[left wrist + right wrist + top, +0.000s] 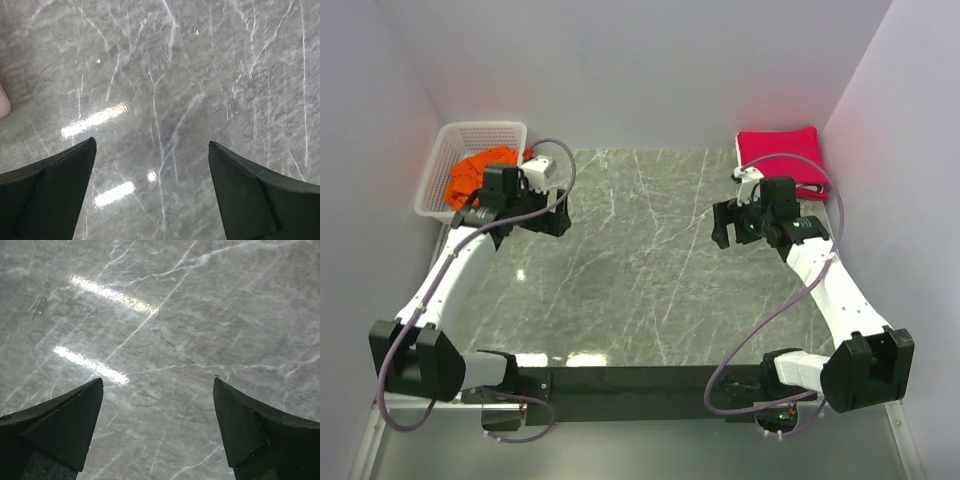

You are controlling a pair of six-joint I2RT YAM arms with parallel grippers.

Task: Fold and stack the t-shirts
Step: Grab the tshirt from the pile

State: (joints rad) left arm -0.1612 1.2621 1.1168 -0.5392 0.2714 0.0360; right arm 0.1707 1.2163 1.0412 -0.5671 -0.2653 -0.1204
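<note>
While claws [152, 150] [157, 385] gape, t-shirts [475, 175] [780, 150] lie apart

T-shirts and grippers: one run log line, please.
orange t-shirt: in basket | crimson stack: far right | left gripper: open, empty | right gripper: open, empty

White mesh basket [438, 178] at far-left corner of grey marble table [640, 265]

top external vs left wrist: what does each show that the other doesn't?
Only top external: the orange t-shirt in the white mesh basket far left, the folded crimson-pink t-shirts far right, both arms. Only left wrist: a close-up of the left end effector, fingers spread wide, nothing between them. Both: the grey marble table with light glare.
</note>
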